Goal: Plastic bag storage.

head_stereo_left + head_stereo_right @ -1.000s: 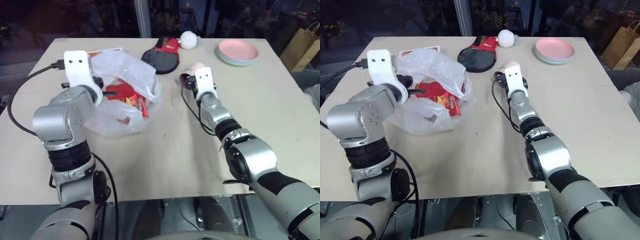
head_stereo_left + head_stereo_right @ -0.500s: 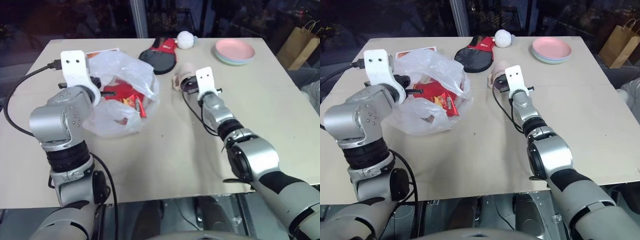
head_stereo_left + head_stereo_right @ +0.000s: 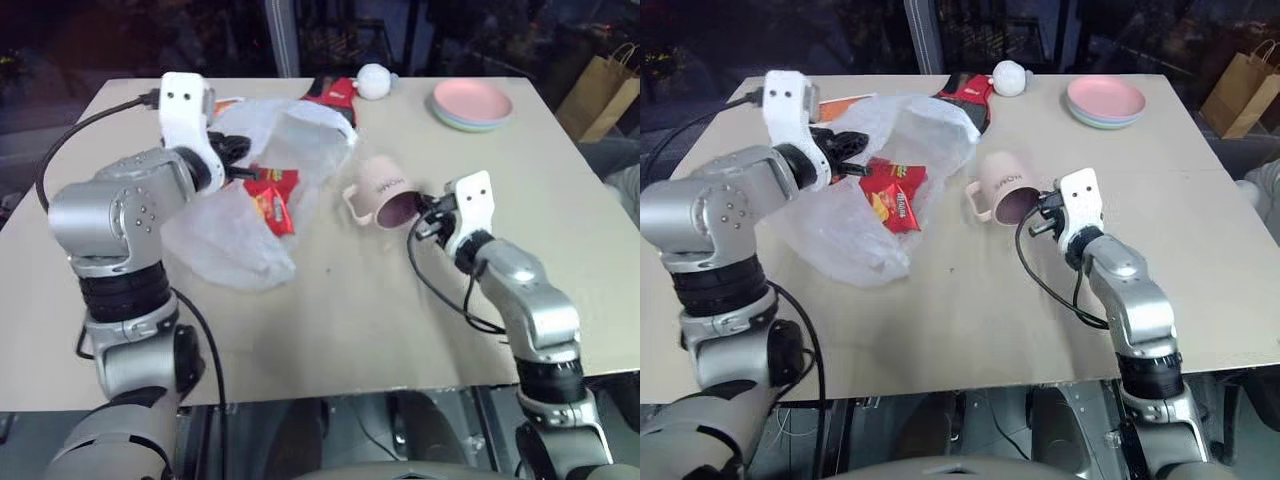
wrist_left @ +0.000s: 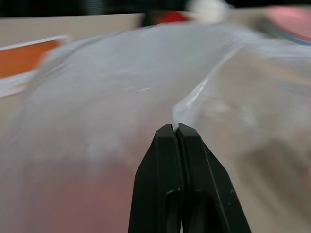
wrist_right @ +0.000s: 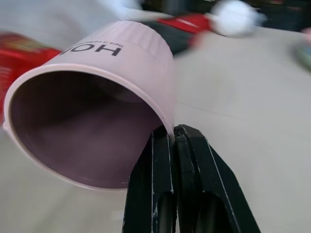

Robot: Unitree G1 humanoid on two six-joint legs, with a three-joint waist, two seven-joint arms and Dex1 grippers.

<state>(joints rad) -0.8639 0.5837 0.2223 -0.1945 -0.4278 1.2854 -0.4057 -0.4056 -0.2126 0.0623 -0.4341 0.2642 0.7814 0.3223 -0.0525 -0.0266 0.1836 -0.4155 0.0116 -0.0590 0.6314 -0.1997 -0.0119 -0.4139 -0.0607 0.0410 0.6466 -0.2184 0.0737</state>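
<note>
Plastic bag (image 3: pixel 262 190) film pinched in L gripper (image 4: pixel 175 127) jaws, R gripper (image 5: pixel 173 132) jaws clamped on pink mug (image 3: pixel 380 191) rim

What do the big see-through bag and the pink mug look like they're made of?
The bag looks like thin plastic film: milky and see-through, crinkled, with red print showing through. The mug seems ceramic or hard plastic, I can't tell which: matte pale pink, ribbed outside, with a thick rim and dark lettering.
</note>
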